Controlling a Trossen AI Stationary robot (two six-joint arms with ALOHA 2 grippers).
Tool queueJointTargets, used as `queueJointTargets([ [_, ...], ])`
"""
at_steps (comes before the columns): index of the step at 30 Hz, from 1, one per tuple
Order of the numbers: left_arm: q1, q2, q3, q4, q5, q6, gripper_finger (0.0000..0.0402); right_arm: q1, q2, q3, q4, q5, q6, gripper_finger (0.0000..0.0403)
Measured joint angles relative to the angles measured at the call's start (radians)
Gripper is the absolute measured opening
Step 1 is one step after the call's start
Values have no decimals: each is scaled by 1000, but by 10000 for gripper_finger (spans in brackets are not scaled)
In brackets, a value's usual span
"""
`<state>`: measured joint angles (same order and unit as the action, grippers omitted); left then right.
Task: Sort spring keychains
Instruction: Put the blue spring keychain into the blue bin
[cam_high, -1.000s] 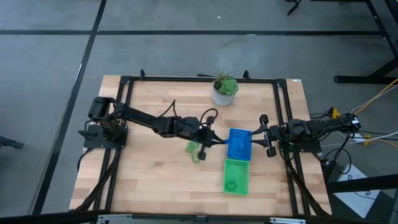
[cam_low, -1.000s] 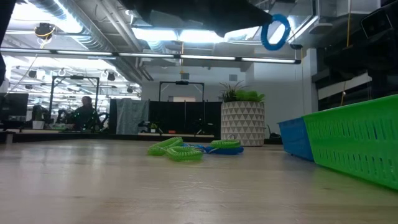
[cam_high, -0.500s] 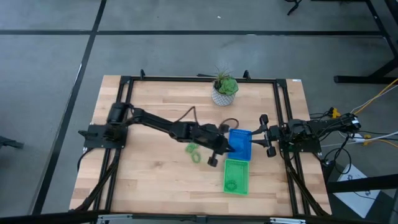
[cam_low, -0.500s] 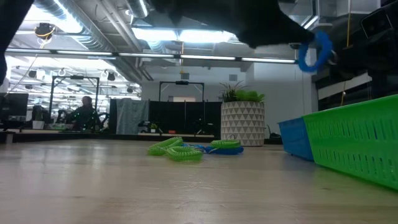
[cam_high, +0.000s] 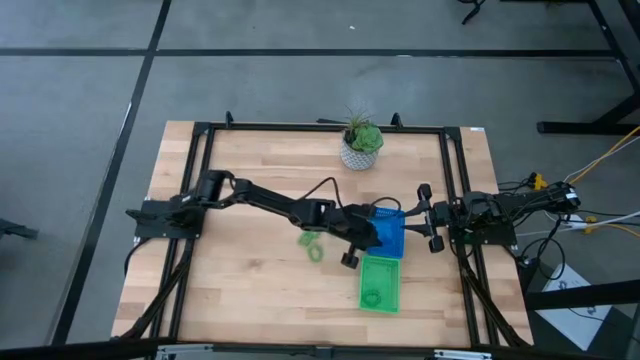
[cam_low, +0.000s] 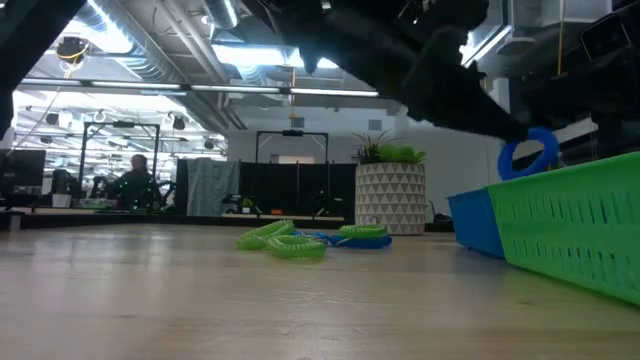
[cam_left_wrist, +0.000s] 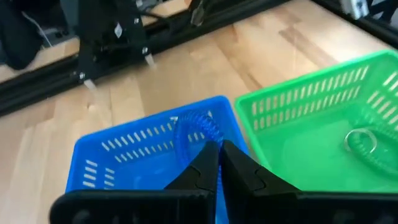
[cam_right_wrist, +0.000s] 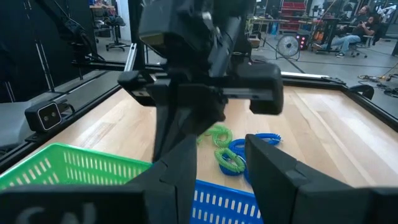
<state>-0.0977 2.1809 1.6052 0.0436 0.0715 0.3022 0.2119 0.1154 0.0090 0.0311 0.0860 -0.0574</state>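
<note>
My left gripper (cam_left_wrist: 214, 150) reaches across to the blue tray (cam_left_wrist: 124, 144) and is shut on a blue spring keychain (cam_left_wrist: 194, 124); it shows over the tray in the high view (cam_high: 368, 232). In the low view that coil (cam_low: 528, 155) hangs just behind the green tray's rim (cam_low: 570, 200). The other keychains, green and blue, lie in a small pile on the table (cam_high: 313, 243) (cam_low: 300, 240) (cam_right_wrist: 231, 148). One green keychain (cam_left_wrist: 362, 142) lies in the green tray (cam_high: 380, 283). My right gripper (cam_right_wrist: 217, 177) waits open at the table's right side (cam_high: 427, 217). My left gripper pinches the blue keychain's coil at its near side (cam_left_wrist: 202, 140) between the two fingertips. The fingers come slanting down from the table's left. The coil is lifted clear and sticks out past the fingertips, over the inside of the blue tray.
A potted plant in a white patterned pot (cam_high: 360, 148) (cam_low: 390, 195) stands near the far edge. The blue tray (cam_high: 392, 243) and green tray sit end to end right of centre. A black frame runs round the table (cam_high: 200, 180). People show in the room behind.
My left gripper has carried the blue keychain from above the pile toward the table's right and then down, so the coil now hangs over the blue tray at about its rim height. The pile and my right arm have stayed still.
</note>
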Motion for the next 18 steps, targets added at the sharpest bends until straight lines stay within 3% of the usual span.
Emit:
queueJointTargets([
  [18, 58, 2, 0, 9, -9, 0, 6, 0, 0, 0, 0, 0, 0, 136],
])
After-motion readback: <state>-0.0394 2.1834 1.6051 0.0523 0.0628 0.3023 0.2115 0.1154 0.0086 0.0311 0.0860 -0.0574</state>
